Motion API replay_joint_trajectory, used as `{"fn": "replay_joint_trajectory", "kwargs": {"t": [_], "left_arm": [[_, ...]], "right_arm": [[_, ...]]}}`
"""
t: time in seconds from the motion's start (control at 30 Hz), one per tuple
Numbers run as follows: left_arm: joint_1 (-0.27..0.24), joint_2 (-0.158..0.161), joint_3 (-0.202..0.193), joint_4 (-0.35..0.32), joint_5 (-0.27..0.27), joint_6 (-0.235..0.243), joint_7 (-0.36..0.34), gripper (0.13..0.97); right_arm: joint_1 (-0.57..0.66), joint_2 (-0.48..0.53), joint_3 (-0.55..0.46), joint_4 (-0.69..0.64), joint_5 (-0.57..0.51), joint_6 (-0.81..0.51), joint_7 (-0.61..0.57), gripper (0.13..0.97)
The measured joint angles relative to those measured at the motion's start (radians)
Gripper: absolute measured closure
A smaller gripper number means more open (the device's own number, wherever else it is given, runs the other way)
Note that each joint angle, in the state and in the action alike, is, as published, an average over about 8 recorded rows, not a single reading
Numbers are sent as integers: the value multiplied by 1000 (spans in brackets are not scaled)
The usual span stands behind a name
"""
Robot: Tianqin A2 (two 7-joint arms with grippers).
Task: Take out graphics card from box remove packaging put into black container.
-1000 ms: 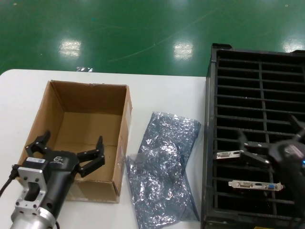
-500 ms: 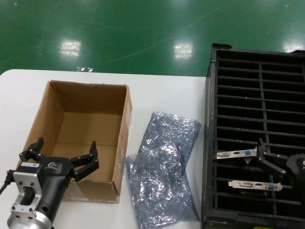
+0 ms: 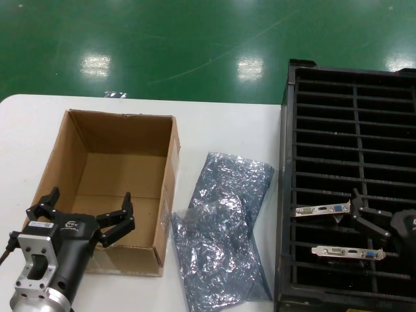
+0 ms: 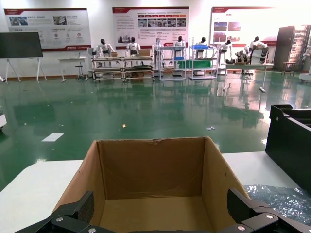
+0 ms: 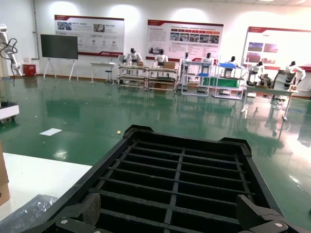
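The left gripper [image 3: 84, 218], black with its fingers spread wide, hangs over the near wall of the shallow brown cardboard box [image 3: 104, 140], whose open inside lies just ahead of the fingertips and holds nothing that shows. To the right of this gripper, just beside the box wall on the white table [image 3: 227, 120], lie the crumpled grey-blue translucent anti-static bags [image 3: 221, 227], one partly on top of the other.

The right gripper [image 3: 380, 218] sits over the near right part of the large black plastic crate with long narrow slots [image 3: 351, 130], its fingers apart and holding nothing. Just to its left, a thin graphics card with a silver end bracket bearing a white and a blue port [image 3: 323, 210] stands in a slot, close to one fingertip; whether they touch cannot be told. A second card of the same kind [image 3: 346, 252] stands in a slot nearer the robot, just below the gripper in the head view
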Motion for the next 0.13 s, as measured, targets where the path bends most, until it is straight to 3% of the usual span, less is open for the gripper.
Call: {"fn": "replay_joint_trajectory", "kwargs": {"t": [0.13], "left_arm": [[0,0,0,0,0,0,0,132]], "right_arm": [[0,0,0,0,0,0,0,129]]}}
